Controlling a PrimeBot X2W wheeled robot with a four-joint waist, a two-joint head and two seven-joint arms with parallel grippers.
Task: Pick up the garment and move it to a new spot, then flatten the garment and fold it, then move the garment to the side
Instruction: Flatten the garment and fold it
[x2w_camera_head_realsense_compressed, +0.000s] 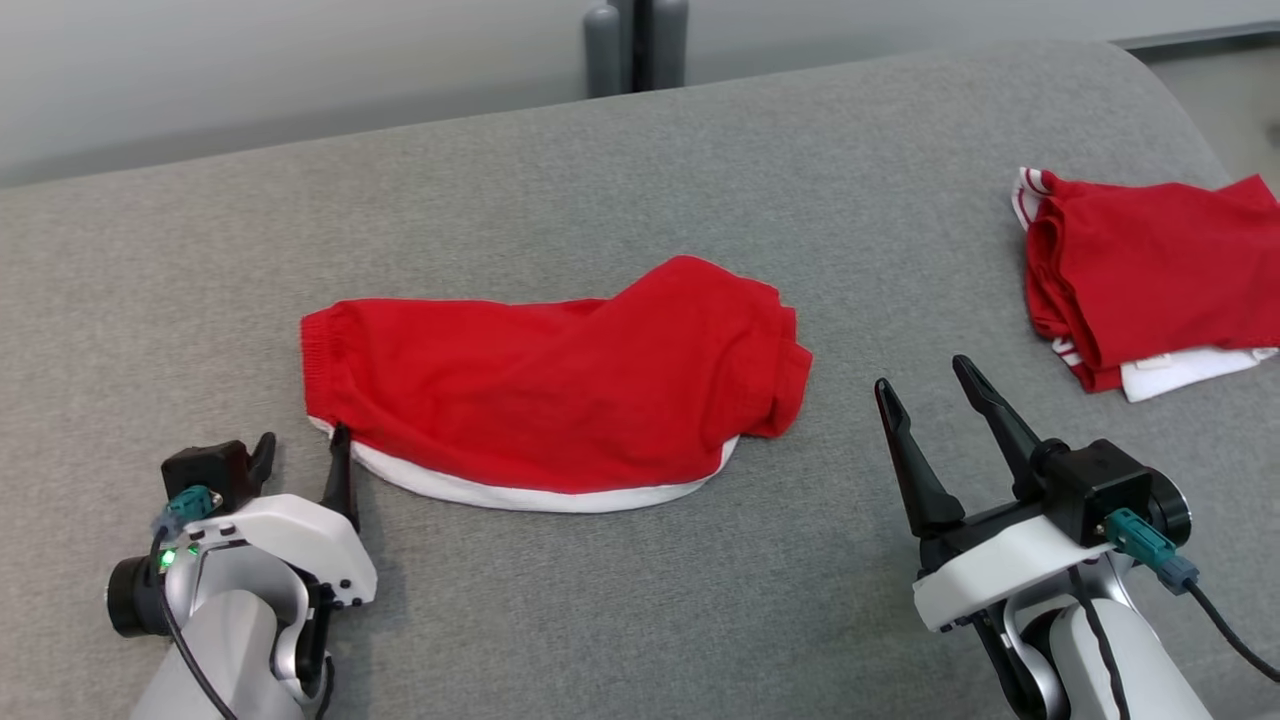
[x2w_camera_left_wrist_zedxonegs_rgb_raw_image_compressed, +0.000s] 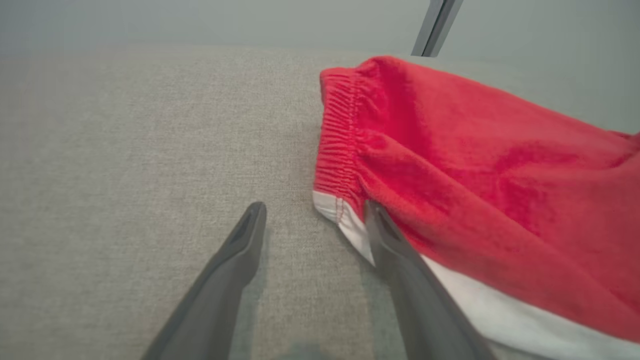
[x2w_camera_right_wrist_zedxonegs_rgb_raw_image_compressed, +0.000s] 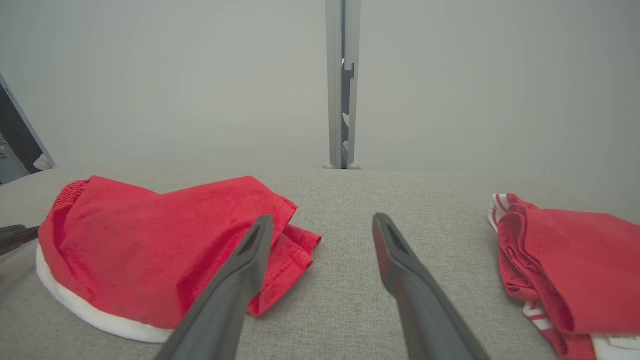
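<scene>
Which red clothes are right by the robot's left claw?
The middle garment, with the white curved edge; the left gripper is at its corner. The other garment lies far right.

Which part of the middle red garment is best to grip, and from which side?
Probably the red garment's near-left corner, where the gathered waistband meets the white edge: it lies exposed on the surface. Come in low from the near left, where the open left gripper sits.

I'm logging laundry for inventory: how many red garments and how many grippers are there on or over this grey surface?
Red garments: 2, the centre garment and the folded garment at right.
Grippers: 2, left gripper and right gripper, both open.
Total: 4.
</scene>
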